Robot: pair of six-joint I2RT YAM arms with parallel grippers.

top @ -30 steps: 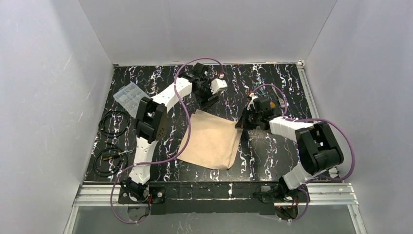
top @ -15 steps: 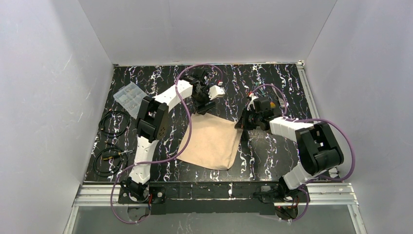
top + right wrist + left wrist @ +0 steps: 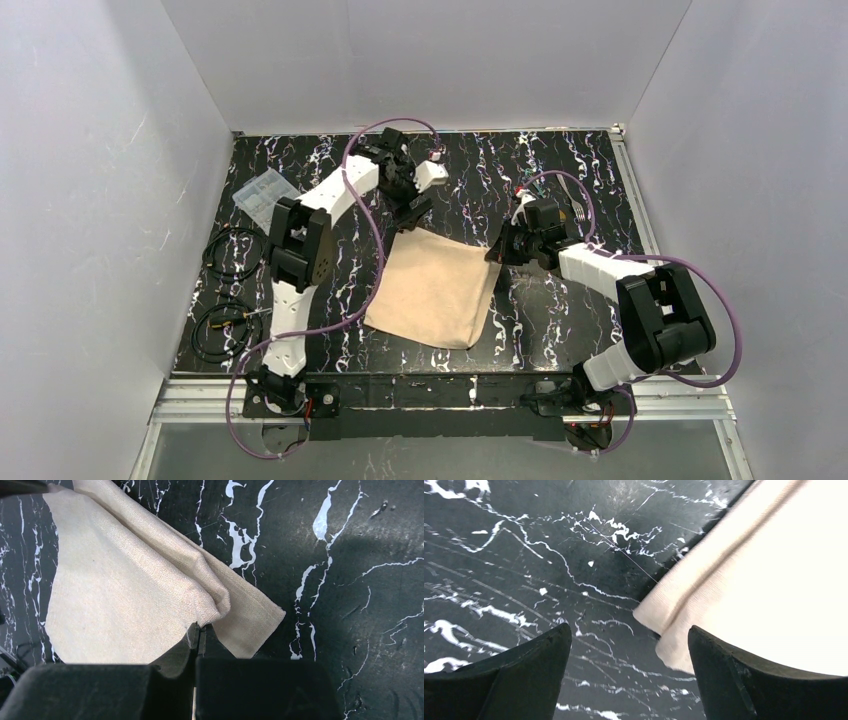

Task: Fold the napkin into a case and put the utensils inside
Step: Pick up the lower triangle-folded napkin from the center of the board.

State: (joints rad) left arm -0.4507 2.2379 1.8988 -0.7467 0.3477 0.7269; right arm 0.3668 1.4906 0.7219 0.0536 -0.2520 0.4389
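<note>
Your napkin [image 3: 435,285] lies mid-table between the two arms, a plain tan-beige cloth in a rough four-sided shape, flat over most of its face. Your right gripper [image 3: 500,252] is at its far right corner, your left gripper [image 3: 412,212] just above its far left corner.

From above it reads as one sheet. Your left wrist view says otherwise: the napkin [image 3: 774,580] shows two layers at that corner, the upper one set a little back from the lower. There your left gripper [image 3: 629,675] stands wide, its two black fingers [image 3: 524,680] well apart, the corner lying between them and untouched.

In the right wrist view the napkin [image 3: 125,590] bunches into a soft ridge that runs down to your right gripper [image 3: 197,650]. Its jaws are clamped together with the top layer nipped between them, while the bottom layer's corner lies flat on the table [image 3: 350,580].

For room, the table [image 3: 480,160] is bare dark marble beyond the napkin's far edge. A clear plastic box [image 3: 262,195] sits far left, two cable coils [image 3: 232,252] lie along the left edge, and a silver fork [image 3: 572,190] rests far right, behind your right arm. White walls close three sides.
</note>
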